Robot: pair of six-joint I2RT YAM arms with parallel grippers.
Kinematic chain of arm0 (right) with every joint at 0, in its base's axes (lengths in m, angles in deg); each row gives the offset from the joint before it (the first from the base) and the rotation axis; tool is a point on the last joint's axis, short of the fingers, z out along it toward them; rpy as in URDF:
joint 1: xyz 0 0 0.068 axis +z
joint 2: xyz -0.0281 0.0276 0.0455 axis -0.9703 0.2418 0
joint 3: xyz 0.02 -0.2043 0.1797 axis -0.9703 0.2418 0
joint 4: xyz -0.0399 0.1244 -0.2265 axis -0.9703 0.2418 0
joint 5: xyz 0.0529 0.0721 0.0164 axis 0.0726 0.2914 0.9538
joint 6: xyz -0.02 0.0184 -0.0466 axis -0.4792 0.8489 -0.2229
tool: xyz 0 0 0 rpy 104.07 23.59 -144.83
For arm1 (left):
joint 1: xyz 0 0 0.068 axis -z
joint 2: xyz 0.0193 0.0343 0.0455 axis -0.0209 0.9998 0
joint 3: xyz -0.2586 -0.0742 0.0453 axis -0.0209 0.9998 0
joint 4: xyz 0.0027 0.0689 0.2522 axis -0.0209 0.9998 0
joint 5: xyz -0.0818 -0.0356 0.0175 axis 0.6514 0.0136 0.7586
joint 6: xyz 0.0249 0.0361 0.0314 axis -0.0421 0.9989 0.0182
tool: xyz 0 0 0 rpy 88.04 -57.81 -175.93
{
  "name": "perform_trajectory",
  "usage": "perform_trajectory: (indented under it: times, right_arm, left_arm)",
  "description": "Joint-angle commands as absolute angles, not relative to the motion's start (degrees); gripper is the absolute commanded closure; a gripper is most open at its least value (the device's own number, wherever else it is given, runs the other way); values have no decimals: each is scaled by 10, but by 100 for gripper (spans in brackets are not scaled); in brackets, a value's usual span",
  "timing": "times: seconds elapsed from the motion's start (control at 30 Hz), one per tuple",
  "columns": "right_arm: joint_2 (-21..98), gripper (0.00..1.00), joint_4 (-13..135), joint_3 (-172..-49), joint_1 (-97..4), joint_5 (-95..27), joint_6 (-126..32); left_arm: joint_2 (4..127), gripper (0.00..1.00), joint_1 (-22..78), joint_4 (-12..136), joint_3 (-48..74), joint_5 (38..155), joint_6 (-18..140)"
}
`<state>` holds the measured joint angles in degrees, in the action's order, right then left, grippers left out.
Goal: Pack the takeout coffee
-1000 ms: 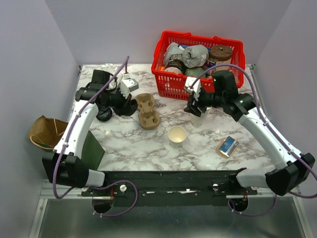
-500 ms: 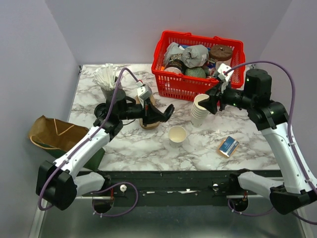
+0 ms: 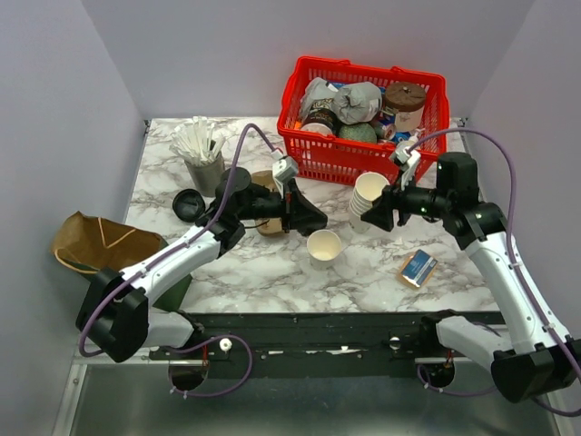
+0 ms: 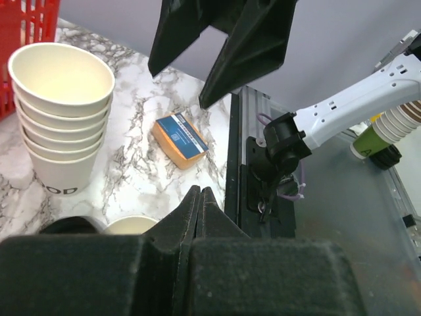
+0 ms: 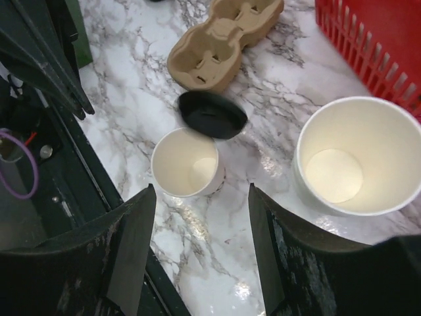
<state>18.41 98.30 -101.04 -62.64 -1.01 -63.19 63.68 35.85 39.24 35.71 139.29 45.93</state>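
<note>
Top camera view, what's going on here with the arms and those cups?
The right tool, open, hovers beside the stack of paper cups. The left tool, shut, reaches between the cardboard carrier and a single empty cup. A black lid shows next to that cup; whether it is gripped is unclear. The carrier holds nothing yet.

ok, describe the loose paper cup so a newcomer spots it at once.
Start at the red basket at the back right of the table; a stack of cups stands before it. The loose cup sits nearer the front edge: single, upright, empty, not nested.
</note>
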Motion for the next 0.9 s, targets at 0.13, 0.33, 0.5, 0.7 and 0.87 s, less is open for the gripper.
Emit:
perform_trajectory:
  times: [0.13, 0.33, 0.5, 0.7, 0.87]
  right_arm:
    - [138, 33, 935, -919, -631, 39, -583]
    - [147, 33, 914, -919, -630, 40, -628]
    - [169, 33, 942, -939, -628, 77, -721]
    - [212, 28, 1052, -986, -584, 84, -947]
    - [223, 26, 1140, -989, -501, 35, -1170]
  left_arm:
    - [668, 100, 388, 306, 380, 1395, 422]
    - [639, 89, 379, 498, 335, 1304, 576]
    - [671, 77, 351, 782, 211, 1219, 787]
    - [658, 62, 288, 806, 206, 1231, 753]
    - [663, 41, 261, 805, 224, 1270, 736]
